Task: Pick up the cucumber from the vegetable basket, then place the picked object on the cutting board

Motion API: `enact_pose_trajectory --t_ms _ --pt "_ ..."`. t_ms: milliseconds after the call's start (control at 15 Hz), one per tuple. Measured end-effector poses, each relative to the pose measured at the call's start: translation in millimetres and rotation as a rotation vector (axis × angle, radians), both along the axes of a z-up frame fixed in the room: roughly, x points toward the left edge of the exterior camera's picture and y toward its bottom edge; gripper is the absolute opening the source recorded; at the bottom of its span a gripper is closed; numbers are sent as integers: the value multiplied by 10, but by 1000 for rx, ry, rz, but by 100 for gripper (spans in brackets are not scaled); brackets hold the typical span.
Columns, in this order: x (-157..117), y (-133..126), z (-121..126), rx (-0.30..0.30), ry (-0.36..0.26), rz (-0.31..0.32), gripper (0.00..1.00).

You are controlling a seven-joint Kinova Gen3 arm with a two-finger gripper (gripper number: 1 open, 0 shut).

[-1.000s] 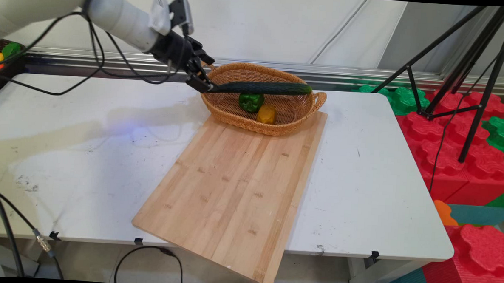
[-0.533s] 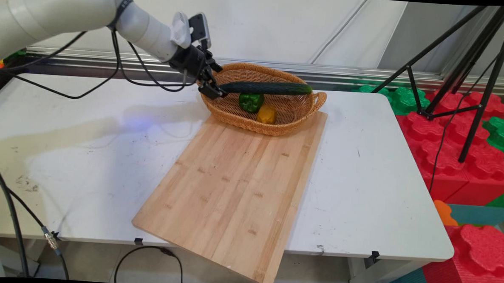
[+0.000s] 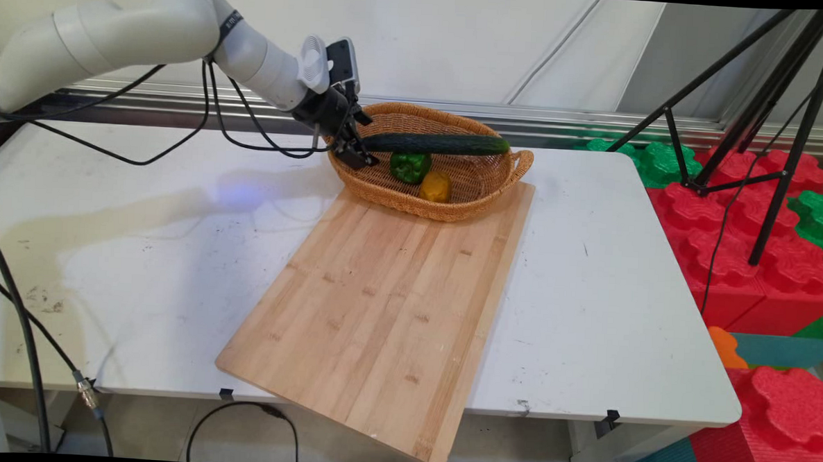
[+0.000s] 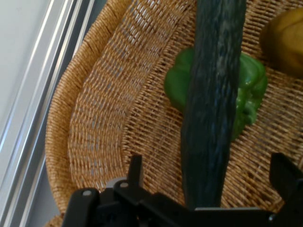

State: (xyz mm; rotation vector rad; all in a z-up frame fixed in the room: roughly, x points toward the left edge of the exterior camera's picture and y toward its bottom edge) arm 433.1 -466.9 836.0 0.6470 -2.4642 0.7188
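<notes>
Wicker basket (image 3: 486, 186) on the counter (image 3: 140, 247) props the cucumber (image 3: 435, 144) across its rim — the hand (image 3: 359, 152), spread wide, straddles its near end left of the green pepper (image 4: 248, 94).

Robot lab: tripod (image 3: 757, 100), foam blocks (image 3: 745, 232).

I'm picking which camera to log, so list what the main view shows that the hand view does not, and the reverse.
Only the main view shows the wooden cutting board, the white table, the tripod and the basket's far handle.

Only the hand view shows up close the gripper open, its fingers either side of the cucumber's end.

Both show the wicker basket, cucumber, green pepper and yellow pepper.
</notes>
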Motion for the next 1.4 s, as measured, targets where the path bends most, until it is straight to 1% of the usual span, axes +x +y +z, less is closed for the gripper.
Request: enact_pose_trajectory --t_ms 333,400,1000,1200,1400 --pt "-57 -86 -94 -7 -17 -14 100" --pt "-66 -99 -107 -8 -19 -16 0" --pt "-65 -156 -131 -26 -38 -29 0" --pt "-55 -155 -102 -35 -42 -38 0" --pt "-41 -133 -39 -45 -33 -49 0"
